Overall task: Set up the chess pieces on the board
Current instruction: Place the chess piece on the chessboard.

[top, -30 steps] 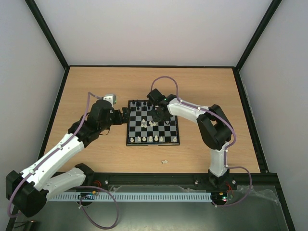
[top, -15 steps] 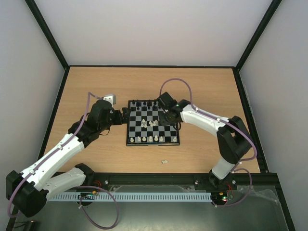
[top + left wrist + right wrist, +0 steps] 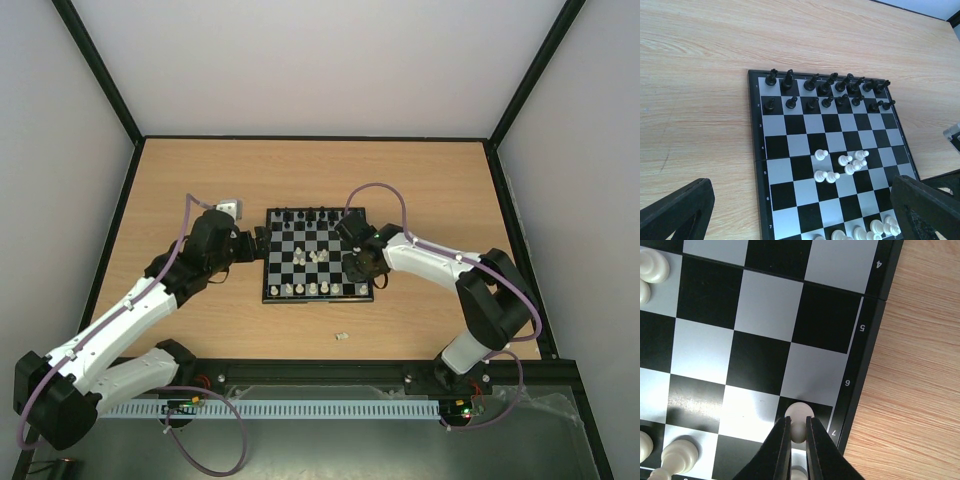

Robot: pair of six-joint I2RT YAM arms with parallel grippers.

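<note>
The chessboard [image 3: 285, 266] lies mid-table. Black pieces [image 3: 827, 92] fill its two far rows. Several cream-white pieces [image 3: 852, 161] cluster mid-board, and others [image 3: 311, 289] stand along the near row. My right gripper [image 3: 798, 432] is shut on a white pawn [image 3: 799, 415] over the black square by the board's right border, row 7; in the top view it [image 3: 360, 268] is at the board's right near part. My left gripper [image 3: 258, 243] is open and empty at the board's left edge, its fingers [image 3: 675, 212] wide apart in the left wrist view.
One small white piece [image 3: 341, 336] lies on the wooden table in front of the board. A small white-green object [image 3: 231, 205] sits by the left arm. Black frame rails border the table.
My right gripper has moved from the board's far middle toward the near right corner, carrying the white pawn. The left arm has barely moved.
</note>
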